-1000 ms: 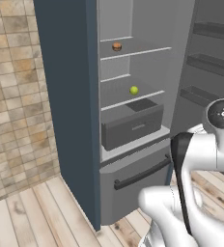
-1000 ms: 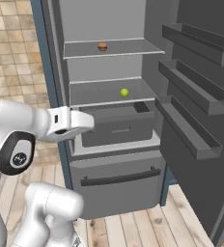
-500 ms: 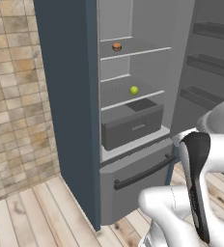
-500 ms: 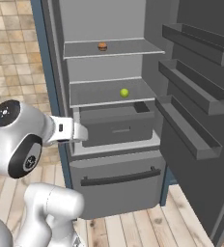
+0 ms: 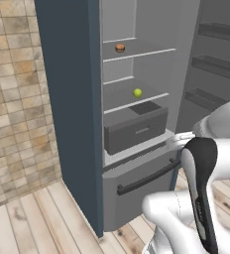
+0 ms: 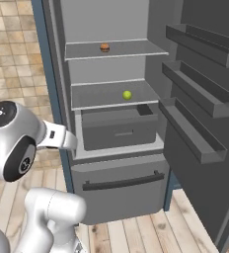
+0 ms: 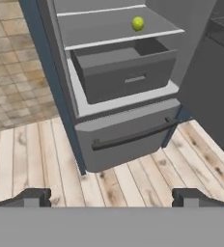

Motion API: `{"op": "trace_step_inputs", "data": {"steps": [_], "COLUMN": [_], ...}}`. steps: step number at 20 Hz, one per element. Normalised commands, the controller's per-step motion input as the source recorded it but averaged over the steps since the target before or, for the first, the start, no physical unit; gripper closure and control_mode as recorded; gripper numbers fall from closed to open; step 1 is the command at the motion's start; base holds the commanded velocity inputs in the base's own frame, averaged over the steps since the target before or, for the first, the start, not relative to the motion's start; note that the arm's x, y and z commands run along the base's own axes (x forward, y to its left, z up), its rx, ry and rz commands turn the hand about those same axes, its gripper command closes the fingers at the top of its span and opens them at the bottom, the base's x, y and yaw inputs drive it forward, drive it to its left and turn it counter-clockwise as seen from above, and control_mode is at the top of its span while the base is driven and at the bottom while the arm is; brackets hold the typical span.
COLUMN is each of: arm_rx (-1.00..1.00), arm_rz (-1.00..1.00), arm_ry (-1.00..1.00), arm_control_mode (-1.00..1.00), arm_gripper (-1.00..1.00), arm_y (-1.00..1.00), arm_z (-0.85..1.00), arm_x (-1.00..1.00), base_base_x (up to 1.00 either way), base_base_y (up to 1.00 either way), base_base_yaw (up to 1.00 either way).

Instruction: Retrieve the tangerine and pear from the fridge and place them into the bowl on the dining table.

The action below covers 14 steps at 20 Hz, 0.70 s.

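The fridge [image 5: 70, 99] stands open. On its upper shelf lies the dull orange-brown tangerine [image 5: 120, 47] [image 6: 104, 47]. One shelf lower rests the yellow-green pear [image 5: 138, 92] [image 6: 127, 95] [image 7: 138, 23], just above a grey drawer [image 7: 126, 72] that is pulled partly out. My gripper [image 7: 111, 198] is open and holds nothing. It hangs well back from the fridge [image 7: 128, 140], over the wooden floor and below the level of the pear. The bowl and the dining table are out of view.
The fridge's open door [image 6: 195, 123] with its dark shelves juts out on the right. A closed lower compartment with a dark bar handle [image 6: 124, 182] sits under the drawer. A tiled wall [image 5: 13, 99] rises left of the fridge.
The arm has shifted a little. The hand has drawn left and slightly down, away from the drawer's front. The fruits have not moved and the gripper stays open.
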Motion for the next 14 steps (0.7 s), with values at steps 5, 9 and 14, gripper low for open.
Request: {"op": "trace_step_inputs", "data": {"steps": [5,9,14], "arm_rx": [0.19,0.05,0.00], "arm_rz": [0.00,0.00,-0.09], "arm_ry": [0.00,-0.02,-0.13], "arm_control_mode": [-1.00,-1.00,-1.00], "arm_gripper": [-1.00,-1.00,-1.00], "arm_y": [0.05,0.28,0.08], "arm_z": [-0.38,-0.04,0.00], "arm_x": [-0.22,-0.02,-0.15], "base_base_x": [0.00,0.00,0.00], "base_base_y": [0.00,0.00,0.00], "base_base_yaw": [0.00,0.00,0.00]}}
